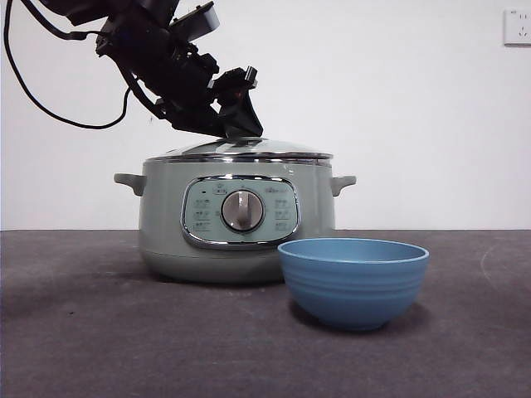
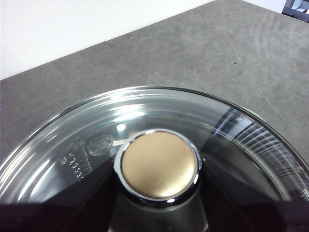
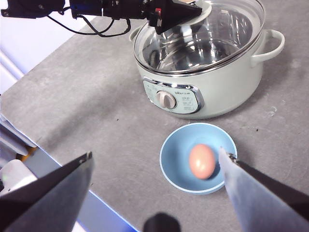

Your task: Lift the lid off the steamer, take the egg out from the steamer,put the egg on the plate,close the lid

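Observation:
The glass lid (image 1: 241,149) lies on the pale green steamer (image 1: 166,232), its steel rim level with the pot's top. My left gripper (image 1: 241,124) comes down from the upper left and is shut on the lid's round knob (image 2: 158,164). In front of the steamer stands the blue plate (image 3: 169,159), a bowl, with the egg (image 3: 202,161) lying inside it. The front view hides the egg behind the plate's (image 1: 353,282) wall. My right gripper (image 3: 155,152) hangs open high above the table, near the plate, holding nothing.
Grey table (image 1: 83,332) runs to a white wall behind. In the right wrist view the table's near edge (image 3: 96,203) lies close to the plate. The left arm's black cable (image 1: 50,108) loops at the upper left.

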Motion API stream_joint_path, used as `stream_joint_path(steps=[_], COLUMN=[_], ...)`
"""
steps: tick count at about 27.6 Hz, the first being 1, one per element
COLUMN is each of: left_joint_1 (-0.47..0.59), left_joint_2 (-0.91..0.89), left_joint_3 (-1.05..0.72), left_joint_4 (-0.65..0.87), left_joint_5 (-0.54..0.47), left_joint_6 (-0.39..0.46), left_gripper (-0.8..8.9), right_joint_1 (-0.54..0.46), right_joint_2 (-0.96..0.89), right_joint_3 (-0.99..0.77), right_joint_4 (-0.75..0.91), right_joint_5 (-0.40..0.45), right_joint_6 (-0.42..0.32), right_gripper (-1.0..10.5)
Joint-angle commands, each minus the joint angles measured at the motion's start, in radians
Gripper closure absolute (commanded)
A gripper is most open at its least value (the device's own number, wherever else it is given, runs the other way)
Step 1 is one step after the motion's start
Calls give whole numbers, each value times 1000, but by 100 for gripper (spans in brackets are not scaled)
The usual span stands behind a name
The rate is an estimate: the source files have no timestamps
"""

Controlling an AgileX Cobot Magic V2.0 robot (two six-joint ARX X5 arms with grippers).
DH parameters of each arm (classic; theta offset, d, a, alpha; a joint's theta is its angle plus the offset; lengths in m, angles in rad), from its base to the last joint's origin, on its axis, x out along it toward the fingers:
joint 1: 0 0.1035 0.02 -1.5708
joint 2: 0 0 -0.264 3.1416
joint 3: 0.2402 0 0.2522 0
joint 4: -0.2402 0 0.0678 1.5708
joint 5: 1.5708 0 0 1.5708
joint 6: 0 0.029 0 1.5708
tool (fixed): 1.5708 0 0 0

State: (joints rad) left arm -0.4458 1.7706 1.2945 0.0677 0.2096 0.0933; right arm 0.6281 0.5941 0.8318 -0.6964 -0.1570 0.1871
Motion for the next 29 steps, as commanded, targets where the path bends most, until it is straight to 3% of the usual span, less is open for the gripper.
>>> stream_joint_path(steps=[1, 26, 27, 29], left_joint_1=[-4, -4, -4, -3], left_joint_2=[6, -32, -32, -32], left_joint_3=[-3, 2, 2, 2], left_joint_4=[-29, -48, -46, -37], left_joint_5=[2, 0, 1, 0], left_joint_6=[8, 15, 15, 15], left_gripper=[821, 808, 745, 384], right_joint_1=[2, 2, 2, 2], right_joint_2=[-1, -1, -1, -1], right_joint_3=[-11, -11, -11, -11], right_joint_4=[5, -29, -30, -33], right_joint_5=[0, 3, 3, 2], right_joint_6=[-2, -21, -21, -21], right_gripper=[506, 506, 506, 506])
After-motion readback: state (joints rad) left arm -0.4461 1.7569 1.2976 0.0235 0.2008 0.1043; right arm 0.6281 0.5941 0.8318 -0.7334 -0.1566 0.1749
